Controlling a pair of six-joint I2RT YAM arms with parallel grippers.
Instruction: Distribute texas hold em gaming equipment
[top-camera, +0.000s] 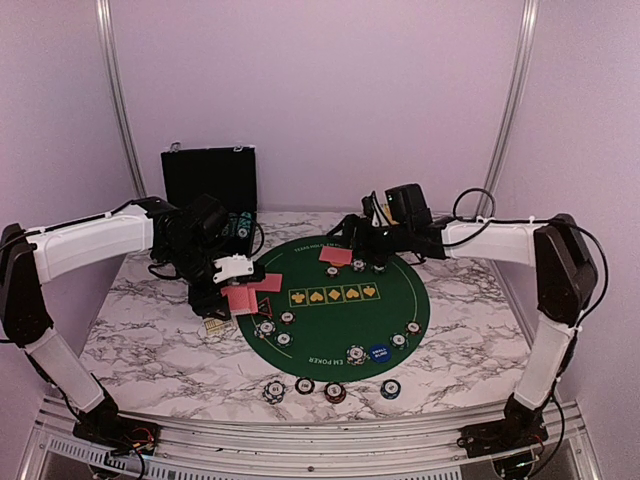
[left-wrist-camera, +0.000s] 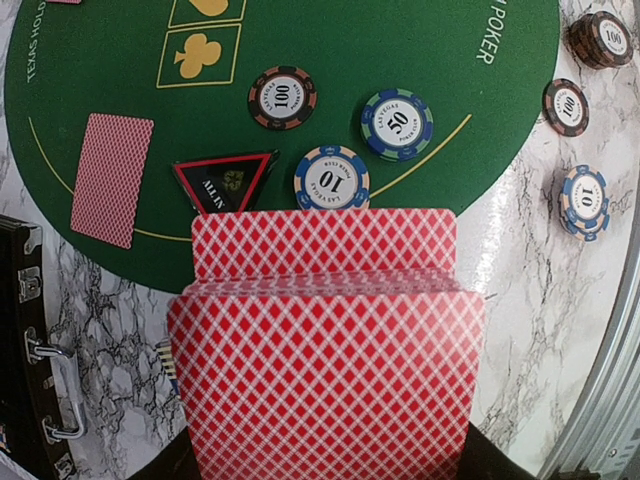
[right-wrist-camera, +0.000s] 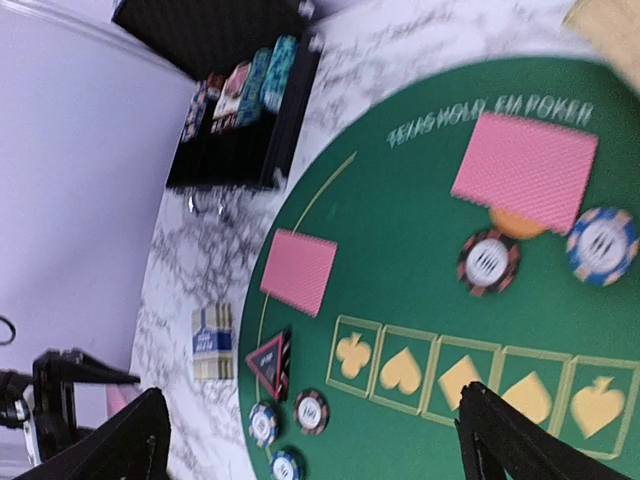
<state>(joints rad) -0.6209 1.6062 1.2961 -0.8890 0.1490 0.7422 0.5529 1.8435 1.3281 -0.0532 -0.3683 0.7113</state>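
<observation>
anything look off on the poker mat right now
One pink-backed card at the far side of the green mat lies partly over the orange disc button, hiding most of it, so it may not sit flat. Nothing else stands out.

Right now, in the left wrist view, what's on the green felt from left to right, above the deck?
Face-down card → black-red triangular marker → 10 chip → 50 chip. The 100 chip straddles marker and 10 chip, so it's left out.
</observation>
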